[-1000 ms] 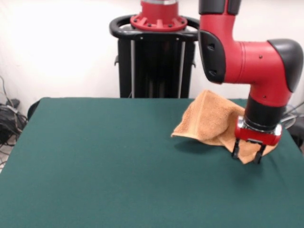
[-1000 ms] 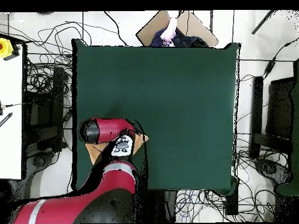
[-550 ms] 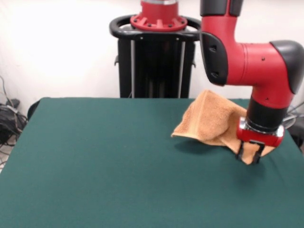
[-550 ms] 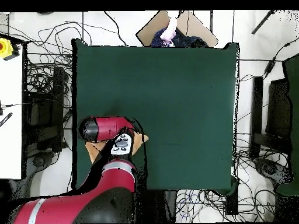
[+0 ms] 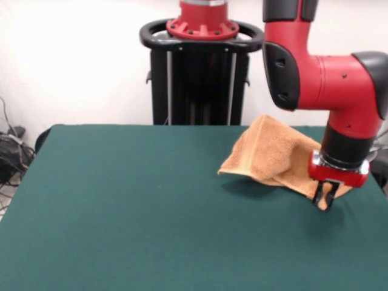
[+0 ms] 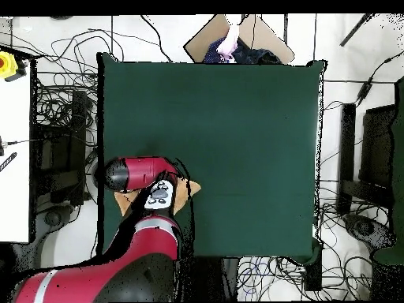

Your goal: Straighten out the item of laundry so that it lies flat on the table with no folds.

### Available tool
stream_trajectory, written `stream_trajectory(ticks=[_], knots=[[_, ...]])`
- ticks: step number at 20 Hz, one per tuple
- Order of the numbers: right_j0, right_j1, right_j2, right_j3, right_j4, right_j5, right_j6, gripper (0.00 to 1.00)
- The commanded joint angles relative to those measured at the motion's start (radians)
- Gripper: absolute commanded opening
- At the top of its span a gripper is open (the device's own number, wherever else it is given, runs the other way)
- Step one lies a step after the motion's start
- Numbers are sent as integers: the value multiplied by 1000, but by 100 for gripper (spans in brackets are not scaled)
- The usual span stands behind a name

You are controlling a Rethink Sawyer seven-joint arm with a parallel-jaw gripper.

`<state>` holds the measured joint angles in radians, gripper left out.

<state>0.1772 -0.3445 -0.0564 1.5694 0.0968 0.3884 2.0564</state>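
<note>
Orange-tan towel (image 5: 273, 151) sits bunched and folded near the right edge of the green surface (image 5: 133, 206) in the front view, toward the far side; its left part is lifted off the felt with a shadow under it, not flat. Red and black arm (image 5: 327, 79) comes down over the towel's right end. Claw (image 5: 324, 197) is at the towel's near right corner, fingers (image 5: 317, 193) close together and pinching the towel edge, tips down at the surface. In the overhead view the arm (image 6: 138, 175) covers most of the towel (image 6: 189, 188); only small orange bits show on both sides of the wrist, near the left edge of the surface (image 6: 237, 142). Claw tips are hidden under the wrist there. No containers on the surface. A pink-white cloth (image 6: 230, 41) shows at the top edge of the overhead view, beyond the surface, by a brown board (image 6: 260, 35). Cables (image 6: 55, 102) lie on the floor round the surface.
</note>
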Motion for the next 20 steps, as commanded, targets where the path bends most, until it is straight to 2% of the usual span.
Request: stream_trajectory(ticks=[1,4,7,12,17,20], knots=[[-30,-4,74,3,-34,119,21,0],[-117,-9,80,10,-77,35,-37,0],[-202,18,91,-52,-145,-30,-104,0],[-293,60,94,-156,-240,-34,-135,0],[-409,55,181,-149,-329,-15,-200,0],[-449,52,207,-137,-381,-21,-197,0]])
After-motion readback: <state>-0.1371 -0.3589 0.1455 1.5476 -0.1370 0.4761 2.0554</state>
